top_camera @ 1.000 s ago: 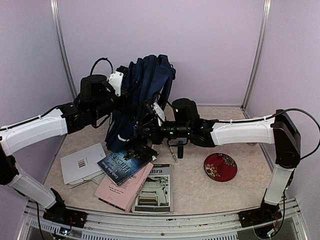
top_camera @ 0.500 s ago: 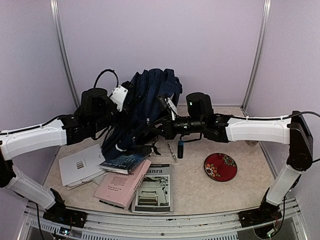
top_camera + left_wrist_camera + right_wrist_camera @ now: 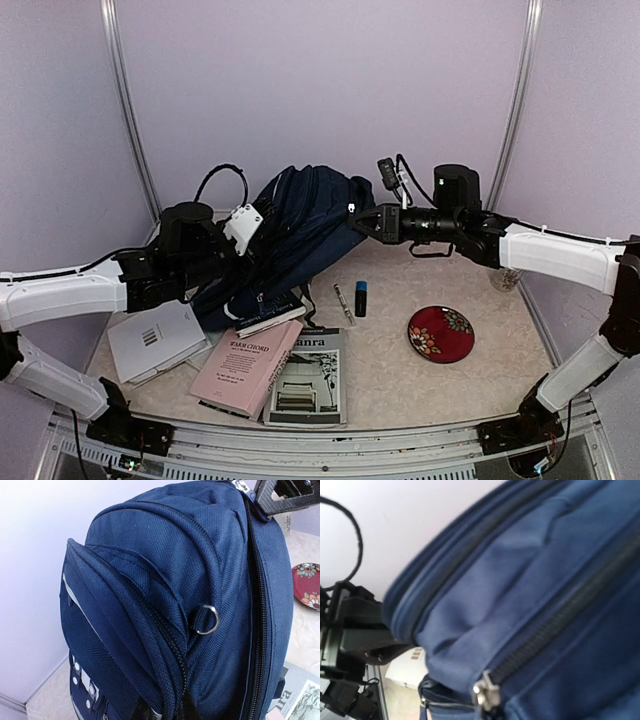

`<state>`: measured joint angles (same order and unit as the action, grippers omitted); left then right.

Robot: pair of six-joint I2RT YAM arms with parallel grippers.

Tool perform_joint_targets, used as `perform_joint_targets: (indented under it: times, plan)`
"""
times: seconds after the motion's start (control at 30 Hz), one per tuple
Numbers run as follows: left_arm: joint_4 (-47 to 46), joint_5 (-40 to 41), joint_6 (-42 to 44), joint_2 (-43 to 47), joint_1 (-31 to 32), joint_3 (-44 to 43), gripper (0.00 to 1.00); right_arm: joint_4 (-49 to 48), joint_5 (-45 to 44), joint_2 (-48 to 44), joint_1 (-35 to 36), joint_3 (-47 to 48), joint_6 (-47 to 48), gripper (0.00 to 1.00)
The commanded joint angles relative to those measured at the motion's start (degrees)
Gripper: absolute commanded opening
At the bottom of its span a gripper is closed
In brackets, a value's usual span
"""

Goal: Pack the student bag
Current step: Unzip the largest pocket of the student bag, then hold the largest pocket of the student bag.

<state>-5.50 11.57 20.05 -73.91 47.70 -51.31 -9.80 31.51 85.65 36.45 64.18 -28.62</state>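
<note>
The student bag (image 3: 300,225), dark navy, leans over to the right at the back of the table. It fills the left wrist view (image 3: 150,590) and the right wrist view (image 3: 530,580). My left gripper (image 3: 252,230) is shut on a fold of the bag's fabric on its left side, with the fingertips buried in the cloth. My right gripper (image 3: 358,218) is shut at the bag's upper right edge. The metal zipper slider (image 3: 485,692) sits right at its jaws, and its black fingers (image 3: 280,495) show at the top of the bag.
A dark book (image 3: 268,316) pokes out from under the bag. In front lie a pink book (image 3: 245,365), a grey booklet (image 3: 315,378) and a white booklet (image 3: 155,340). A pen (image 3: 343,300), a blue-capped marker (image 3: 361,298) and a red patterned dish (image 3: 441,333) lie to the right.
The bag has tipped from upright to leaning right and lower. My right gripper has swung up and back to the right along the bag's top. The blue book now shows only an edge.
</note>
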Motion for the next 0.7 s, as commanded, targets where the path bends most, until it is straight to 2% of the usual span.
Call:
perform_joint_targets:
  times: [0.0,0.1,0.17,0.23,0.3,0.37,0.47,0.57,0.67]
  plan:
    - [0.09,-1.79,4.37,3.69,0.37,1.39,0.0,-1.57,-1.93,-0.56,-2.9,1.61,-0.64,0.0]
    - [2.1,-3.68,5.15,4.07,0.38,1.44,0.0,-2.48,1.38,1.19,-2.71,0.66,-3.14,0.0]
    - [3.83,-8.0,4.83,4.37,0.37,0.28,0.31,-3.7,2.32,1.8,-1.79,0.01,-4.04,0.0]
    - [3.77,-11.97,3.7,5.0,0.31,-1.14,0.55,-3.53,2.63,2.26,-0.4,0.47,-3.72,0.0]
    - [2.81,-14.2,1.64,4.98,0.29,-3.93,0.75,-3.08,3.04,2.7,1.1,1.77,-3.03,0.0]
    - [2.18,-16.07,-1.0,3.58,0.29,-7.25,0.86,-2.16,3.29,3.13,2.39,3.49,-1.93,0.0]
    - [2.97,-19.0,-0.46,-0.5,0.22,-12.12,0.93,-0.53,3.3,3.47,3.54,5.89,-0.7,0.0]
    - [6.78,-21.23,0.79,-6.4,-1.69,-17.72,0.9,0.17,3.28,2.73,3.72,6.26,-0.45,0.0]
    - [15.99,-27.56,-1.26,-13.46,-3.88,-25.88,0.86,0.71,2.5,1.52,3.72,5.68,-0.31,0.0]
